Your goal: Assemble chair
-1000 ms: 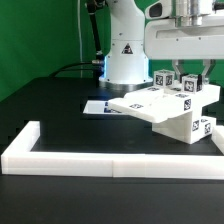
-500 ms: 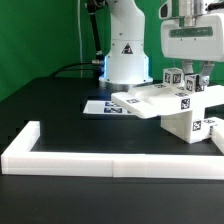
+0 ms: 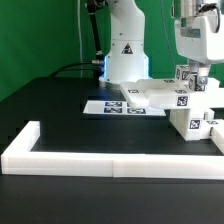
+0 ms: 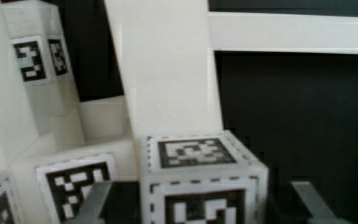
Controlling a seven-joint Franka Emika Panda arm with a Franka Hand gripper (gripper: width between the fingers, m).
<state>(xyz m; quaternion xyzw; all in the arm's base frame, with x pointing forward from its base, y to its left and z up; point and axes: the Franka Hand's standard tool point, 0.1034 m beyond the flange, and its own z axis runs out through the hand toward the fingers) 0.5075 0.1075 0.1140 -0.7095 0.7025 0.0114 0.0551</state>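
Observation:
The partly built white chair stands at the exterior view's right, its flat seat resting on a blocky tagged leg. My gripper comes down from above onto the upright tagged blocks at the chair's right end. In the wrist view my gripper has one finger on each side of a tagged block, and the chair moves with it. A long white frame bar runs away behind the block.
The marker board lies flat on the black table to the left of the chair. The long low white border rail runs along the front and turns back at the left. The robot base stands behind.
My gripper has moved toward the exterior view's right and the chair has gone with it, uncovering more of the marker board. The seat has swung round.

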